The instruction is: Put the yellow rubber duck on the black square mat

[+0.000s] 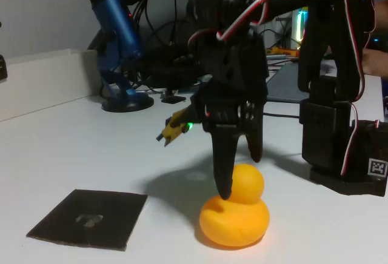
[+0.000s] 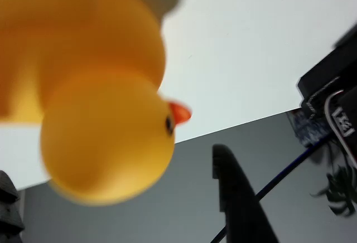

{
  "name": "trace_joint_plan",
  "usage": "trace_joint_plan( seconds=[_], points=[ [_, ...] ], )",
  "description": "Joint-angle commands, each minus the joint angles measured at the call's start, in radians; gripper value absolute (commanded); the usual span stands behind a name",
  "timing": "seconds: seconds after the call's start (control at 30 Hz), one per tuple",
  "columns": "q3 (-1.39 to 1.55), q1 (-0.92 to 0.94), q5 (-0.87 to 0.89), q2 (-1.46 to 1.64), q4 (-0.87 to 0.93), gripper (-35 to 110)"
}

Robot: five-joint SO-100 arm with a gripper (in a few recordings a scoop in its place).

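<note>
Where the black arm (image 1: 327, 64) bends down over the white table (image 1: 73, 155), we find its gripper (image 1: 237, 176) pointing straight down with its fingers spread to either side of the duck's head, not pressed on it. The yellow rubber duck (image 1: 235, 215) sits upright on the table, orange beak and black eye clear in the wrist view. The black square mat (image 1: 90, 218) lies flat, well apart to the duck's left in the fixed view, carrying nothing but a pale mark.
</note>
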Motion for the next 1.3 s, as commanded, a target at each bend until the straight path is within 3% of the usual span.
trace_joint_plan(
  seconds=[0.0,1.27],
  points=[
    [0.000,-0.032,-0.012,0.003,-0.002,40],
    [-0.011,-0.040,-0.011,-0.078,0.003,40]
  ],
)
